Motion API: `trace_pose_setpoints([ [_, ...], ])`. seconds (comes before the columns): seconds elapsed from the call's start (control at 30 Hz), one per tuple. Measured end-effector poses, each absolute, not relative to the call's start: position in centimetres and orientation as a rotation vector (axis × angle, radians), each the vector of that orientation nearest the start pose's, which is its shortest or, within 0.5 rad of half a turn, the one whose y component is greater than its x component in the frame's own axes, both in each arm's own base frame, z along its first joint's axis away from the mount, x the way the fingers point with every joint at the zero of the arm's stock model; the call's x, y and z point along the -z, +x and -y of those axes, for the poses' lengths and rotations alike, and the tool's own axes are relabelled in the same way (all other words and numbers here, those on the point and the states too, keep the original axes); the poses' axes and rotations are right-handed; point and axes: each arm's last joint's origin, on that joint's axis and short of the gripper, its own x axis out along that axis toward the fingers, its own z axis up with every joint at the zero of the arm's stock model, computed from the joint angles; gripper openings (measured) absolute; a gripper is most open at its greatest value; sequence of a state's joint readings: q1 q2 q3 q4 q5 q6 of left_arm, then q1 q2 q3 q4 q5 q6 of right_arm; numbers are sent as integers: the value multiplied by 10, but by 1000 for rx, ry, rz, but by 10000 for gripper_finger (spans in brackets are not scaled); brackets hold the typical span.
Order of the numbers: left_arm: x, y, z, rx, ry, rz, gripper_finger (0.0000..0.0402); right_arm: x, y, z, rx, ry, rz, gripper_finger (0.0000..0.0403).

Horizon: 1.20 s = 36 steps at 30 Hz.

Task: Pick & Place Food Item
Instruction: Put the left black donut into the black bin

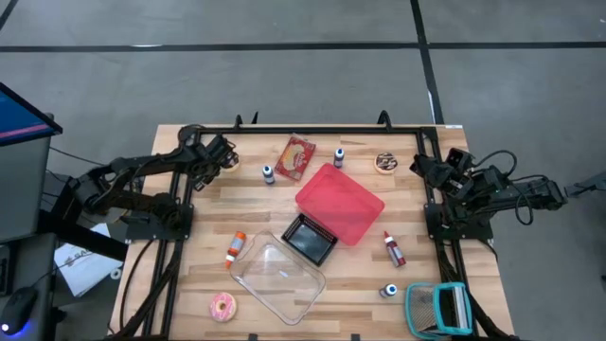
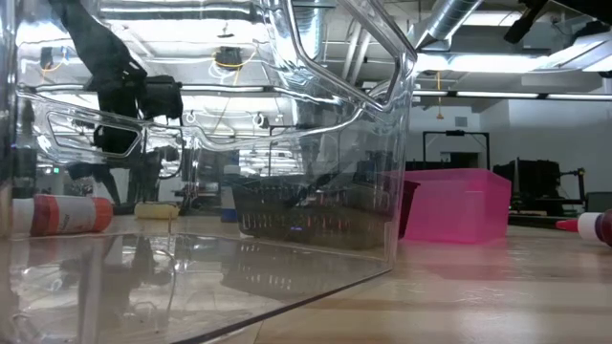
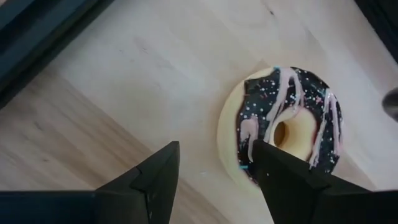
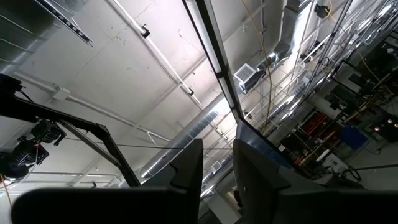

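Over the table's corner by the left arm's base: I see the left gripper [image 3: 211, 167] pointing steeply down at the bare wooden table [image 1: 204, 227].
Left gripper opening: its two dark fingers [image 3: 155, 180] stand well apart, with wood and a donut's edge between them; it holds nothing.
Task item: a chocolate donut [image 3: 261, 106] with pink drizzle and sprinkles lies flat on the wood just under the gripper, partly below the gap.
Contact: one fingertip overlaps the donut's pale edge in the left wrist view; I cannot tell whether it touches.
Left gripper from above: it [image 1: 225, 154] sits close to the table's edge, and the arm hides part of the donut under it.
Right gripper: parked at the opposite side [image 1: 423, 165], tilted up toward the ceiling, its fingers [image 4: 186, 168] drawn together on nothing.
Mid-table: a pink tray [image 1: 365, 204], a black basket [image 1: 311, 238] touching its edge, and a clear container [image 1: 279, 278] next to the basket.
Other food: a pink donut [image 1: 223, 306], a second chocolate donut [image 1: 385, 163] and a red packet [image 1: 297, 156].
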<state>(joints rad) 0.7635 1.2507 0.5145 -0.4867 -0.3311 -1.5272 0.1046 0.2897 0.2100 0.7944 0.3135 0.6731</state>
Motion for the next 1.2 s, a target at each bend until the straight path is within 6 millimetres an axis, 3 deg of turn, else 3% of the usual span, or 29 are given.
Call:
trace_pose_setpoints([
  [0.23, -144, 135, -139, -1699, -1452, -265, 189, -282, 88, 0, -48, 798, 747, 82],
  [0.63, -147, 144, -136, -1628, -1466, -222, 218, -282, 88, 0, -49, 798, 747, 82],
  [1.2, -135, 151, -142, -1691, -1497, -125, 214, -282, 88, 0, -49, 799, 747, 82],
])
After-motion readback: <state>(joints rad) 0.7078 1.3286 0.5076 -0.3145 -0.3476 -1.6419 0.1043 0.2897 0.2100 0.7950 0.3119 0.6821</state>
